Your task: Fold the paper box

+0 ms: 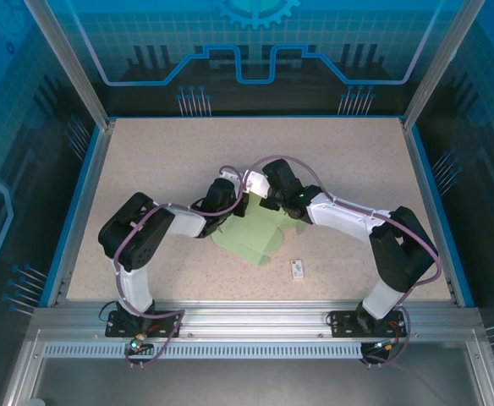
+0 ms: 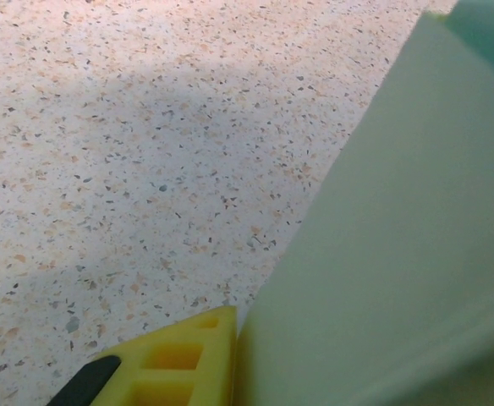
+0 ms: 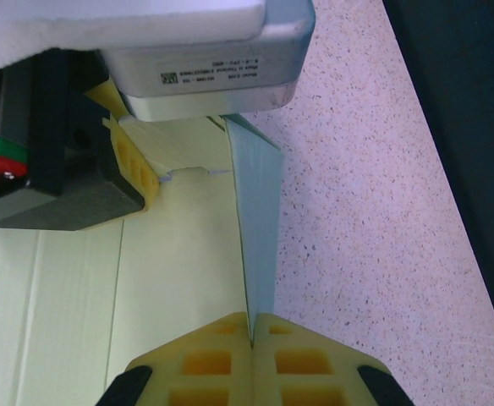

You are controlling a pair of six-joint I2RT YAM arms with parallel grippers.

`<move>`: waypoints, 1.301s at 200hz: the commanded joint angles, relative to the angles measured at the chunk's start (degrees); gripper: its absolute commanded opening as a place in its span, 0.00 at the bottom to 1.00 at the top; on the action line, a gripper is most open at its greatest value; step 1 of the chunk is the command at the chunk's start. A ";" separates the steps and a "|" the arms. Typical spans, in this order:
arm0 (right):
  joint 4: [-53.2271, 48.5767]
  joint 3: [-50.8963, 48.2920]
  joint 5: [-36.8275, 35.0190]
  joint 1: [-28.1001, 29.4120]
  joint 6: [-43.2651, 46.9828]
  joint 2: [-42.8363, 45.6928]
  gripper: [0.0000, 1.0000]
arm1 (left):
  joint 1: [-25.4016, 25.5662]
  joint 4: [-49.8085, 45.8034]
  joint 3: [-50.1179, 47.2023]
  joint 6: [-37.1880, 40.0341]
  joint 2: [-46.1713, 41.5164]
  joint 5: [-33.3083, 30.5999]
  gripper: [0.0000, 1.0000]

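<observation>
Speckled beige table (image 1: 162,161) lies inside a blue rim, with an aluminium frame and blue printed panels around it.

1. Position of work. The paper box (image 1: 251,241) lies near the table centre, partly flat, with both arms converging on its far side. A small white tag (image 1: 298,269) lies near its right near corner, apart from it.
2. Free room. The far half of the table and the strips to the left and right of the box are bare up to the rim.
3. Right gripper (image 3: 251,342). The yellow pads are pressed together on the thin edge of a raised flap. This flap stands on edge; flat card lies on one side of it and bare table on the other.
4. Left gripper (image 1: 233,201). In the left wrist view, one yellow finger (image 2: 183,364) lies against the edge of a tilted card panel, with bare table beside it. Whether these jaws clamp the card cannot be told.
</observation>
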State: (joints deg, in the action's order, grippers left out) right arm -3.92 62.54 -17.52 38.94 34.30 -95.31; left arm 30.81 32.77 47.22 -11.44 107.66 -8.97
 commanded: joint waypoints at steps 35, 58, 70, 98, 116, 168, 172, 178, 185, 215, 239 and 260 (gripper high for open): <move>-1.36 -1.90 0.47 -0.16 -1.09 2.13 0.00 | -0.55 4.69 -0.37 -2.58 0.29 -4.41 0.18; -1.55 -1.85 0.64 -0.79 -0.74 2.67 0.00 | -1.17 6.86 -1.71 -0.83 -0.49 1.17 0.23; -1.83 -1.66 0.60 -0.88 -0.49 2.75 0.00 | -1.46 8.00 -2.47 0.01 -0.98 3.60 0.27; -1.95 -1.45 0.39 -1.11 -0.29 2.58 0.00 | -1.80 9.77 -3.96 2.57 -2.47 7.05 0.38; -2.14 -1.31 0.55 -1.15 -0.13 2.52 0.00 | -1.90 9.76 -4.17 3.69 -3.28 8.27 0.43; -2.37 -1.26 0.95 -1.15 -0.06 2.23 0.00 | -2.09 7.51 -2.74 4.42 -4.26 8.75 0.45; -2.36 -1.28 0.94 -1.15 -0.08 2.23 0.00 | -2.12 7.27 -2.59 4.39 -4.23 8.69 0.45; -2.39 -1.28 0.95 -1.15 0.01 2.27 0.00 | -2.21 7.06 -2.49 4.10 -4.25 8.57 0.45; -2.43 -1.35 1.08 -1.14 -0.02 2.28 0.00 | -2.31 7.10 -2.50 3.73 -4.43 8.29 0.45; -2.67 -1.81 1.82 -1.08 0.48 2.57 0.00 | -3.39 7.72 -2.49 1.89 -5.04 8.28 0.44; -3.02 -1.76 2.51 -0.83 0.62 2.58 0.00 | -3.82 5.47 -0.33 1.58 -5.17 10.16 0.45; -3.28 -1.63 2.73 -0.62 0.76 2.58 0.00 | -3.87 3.85 1.10 1.58 -4.73 10.56 0.48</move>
State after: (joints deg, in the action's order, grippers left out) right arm -4.93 61.47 -16.62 38.13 34.33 -94.19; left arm 27.90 37.47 44.97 -9.08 104.64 0.34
